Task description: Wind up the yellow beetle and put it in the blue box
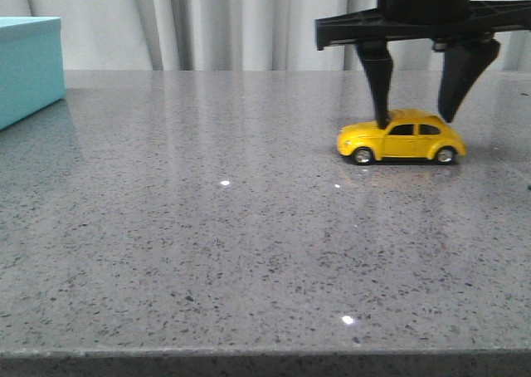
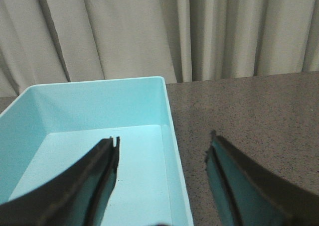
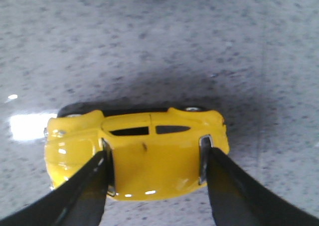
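Yellow beetle (image 1: 401, 138): stands on its four wheels on the grey speckled bench (image 1: 207, 227), toward the right side in the front view, nose pointing left

Right tool (image 1: 419, 115): hangs straight down over the beetle, its two black fingers spread, one tip at the front of the roof, the other at the rear of it

Right wrist view: the fingers (image 3: 87, 186) flank the car's roof; whether the tips touch the body I cannot tell

Blue box (image 1: 29, 68): at the far left edge of the bench, well apart from the beetle

Left tool (image 2: 162, 159): fingers spread apart, holding nothing, held level short of the open box and pointing toward it, with pale curtains (image 2: 149, 32) behind
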You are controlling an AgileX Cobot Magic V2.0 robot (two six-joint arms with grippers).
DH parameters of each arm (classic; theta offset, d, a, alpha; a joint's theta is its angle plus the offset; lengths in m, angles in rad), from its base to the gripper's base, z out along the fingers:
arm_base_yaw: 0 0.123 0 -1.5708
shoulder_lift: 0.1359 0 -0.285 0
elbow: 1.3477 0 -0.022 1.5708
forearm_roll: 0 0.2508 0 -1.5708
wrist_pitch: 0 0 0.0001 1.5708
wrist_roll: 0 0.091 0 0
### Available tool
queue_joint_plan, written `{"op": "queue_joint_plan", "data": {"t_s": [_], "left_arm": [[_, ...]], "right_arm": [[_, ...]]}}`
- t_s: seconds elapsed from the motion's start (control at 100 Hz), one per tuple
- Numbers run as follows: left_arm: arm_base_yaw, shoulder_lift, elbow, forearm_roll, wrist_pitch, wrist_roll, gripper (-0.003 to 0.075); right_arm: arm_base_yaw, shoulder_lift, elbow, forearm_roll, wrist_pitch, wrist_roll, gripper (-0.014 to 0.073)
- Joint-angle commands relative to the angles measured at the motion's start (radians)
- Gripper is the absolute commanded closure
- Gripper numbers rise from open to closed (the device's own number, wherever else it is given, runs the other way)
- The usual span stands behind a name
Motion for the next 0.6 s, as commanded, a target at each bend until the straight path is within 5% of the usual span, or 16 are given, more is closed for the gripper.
{"op": "queue_joint_plan", "data": {"t_s": [0.0,0.59], "left_arm": [[-0.009,0.008,-0.040,-0.005,-0.081,-0.006,0.0334],[-0.009,0.008,-0.040,-0.005,-0.081,-0.006,0.0334]], "right_arm": [[-0.040,-0.028,-0.019,-0.089,0.061,-0.007,0.0158],[-0.178,-0.062,-0.018,-0.137,0.110,-0.087,0.0158]]}}
